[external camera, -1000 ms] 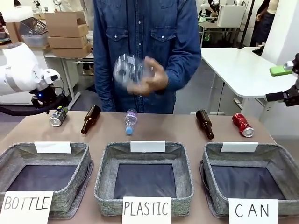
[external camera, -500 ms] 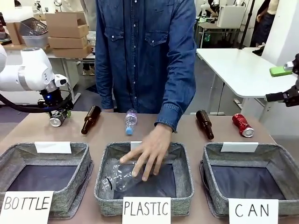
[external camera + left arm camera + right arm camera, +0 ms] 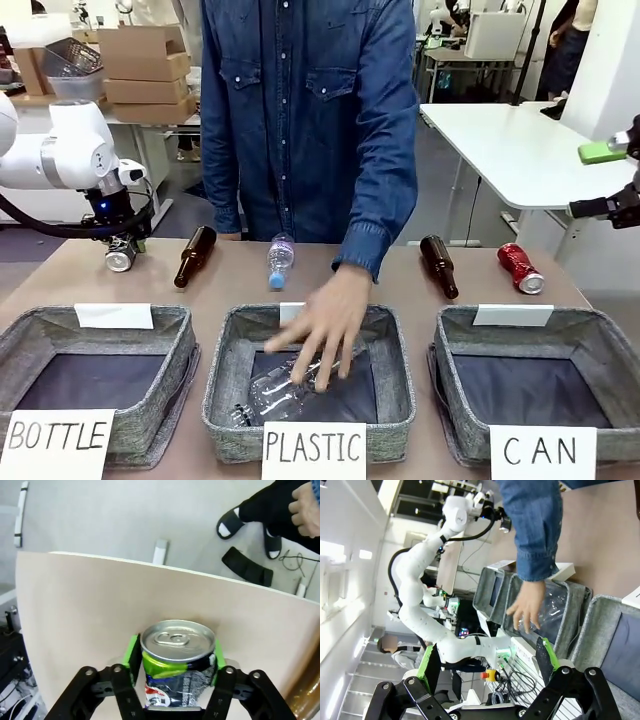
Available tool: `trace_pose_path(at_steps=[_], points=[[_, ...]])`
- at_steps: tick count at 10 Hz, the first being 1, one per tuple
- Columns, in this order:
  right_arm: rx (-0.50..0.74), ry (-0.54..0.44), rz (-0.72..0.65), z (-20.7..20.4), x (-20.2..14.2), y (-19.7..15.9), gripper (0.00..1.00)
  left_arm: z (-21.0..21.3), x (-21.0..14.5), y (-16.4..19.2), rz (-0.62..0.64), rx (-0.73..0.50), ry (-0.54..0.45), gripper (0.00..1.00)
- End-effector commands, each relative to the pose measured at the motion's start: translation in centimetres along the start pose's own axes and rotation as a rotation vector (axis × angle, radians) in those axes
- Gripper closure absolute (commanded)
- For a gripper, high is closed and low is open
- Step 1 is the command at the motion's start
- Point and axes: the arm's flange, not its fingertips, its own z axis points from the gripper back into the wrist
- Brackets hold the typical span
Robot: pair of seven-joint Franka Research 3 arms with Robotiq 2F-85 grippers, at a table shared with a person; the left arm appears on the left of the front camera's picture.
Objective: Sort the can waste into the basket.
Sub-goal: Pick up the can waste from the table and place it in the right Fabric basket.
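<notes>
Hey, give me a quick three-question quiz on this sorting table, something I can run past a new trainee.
1. Fill in: the person's hand reaches into the middle basket, signed ____.
2. True or false: the left gripper is closed on the black can.
3. Where is the red can? A: in the person's hand. B: on the table, beyond the CAN basket. C: inside the CAN basket.

Key: 1 PLASTIC. 2 True. 3 B.

Red can, grey basket, black-green can
</notes>
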Motion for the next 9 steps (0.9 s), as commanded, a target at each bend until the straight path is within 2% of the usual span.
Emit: trace_pose_path(at_steps=[1,5,7,8,9], points=[[0.020,-0.009,0.027,-0.2,0.4,0.1,0.00,-0.3,0.4,-0.1,-0.036,-0.005,0.048,1.00],[0.020,-0.009,0.027,-0.2,0.4,0.1,0.00,0.1,0.2,0.1,-0.019,-0.030,0.022,1.00],[0.020,-0.009,0.027,-0.2,0.4,0.1,0.00,0.6,-0.3,0.4,-0.024,-0.066,0.043,1.00],[0.020,-0.009,0.027,-0.2,0.4,0.1,0.00,2.7,-1.7,1.1,-0.079,-0.152,0.059,1.00],[0.020,-0.009,0.027,-0.2,0.4,0.1,0.00,7.5,-5.7,2.6,-0.198,-0.310,0.045,1.00]])
